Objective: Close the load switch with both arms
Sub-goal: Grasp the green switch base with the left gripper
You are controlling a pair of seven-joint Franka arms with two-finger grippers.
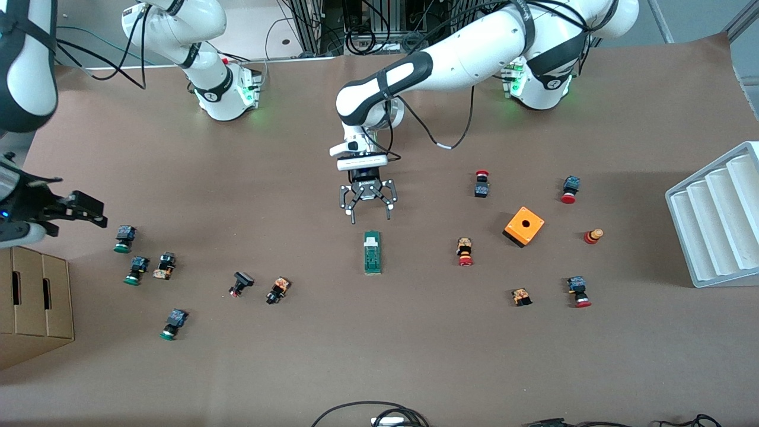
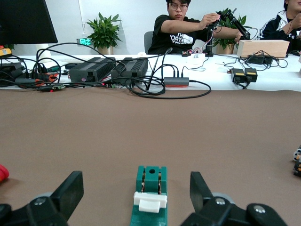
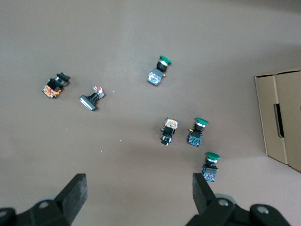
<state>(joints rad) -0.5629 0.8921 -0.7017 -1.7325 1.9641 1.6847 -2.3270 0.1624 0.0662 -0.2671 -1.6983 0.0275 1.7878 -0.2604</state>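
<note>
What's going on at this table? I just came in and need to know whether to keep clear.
One of two robot arms is set to close a load switch, a narrow green block with a white tab lying mid-table among scattered push buttons. The left gripper is open, just short of the switch's tab end, lined up with it but not touching. The right gripper is open too, up over a cluster of green-capped buttons at the right arm's end of the table, beside a cardboard box. Nothing is held yet.

Robotics lab: brown-covered table (image 1: 415, 367), cabled power supplies (image 2: 96, 69), seated operator (image 2: 186, 28) at bench, monitor (image 2: 26, 21).
</note>
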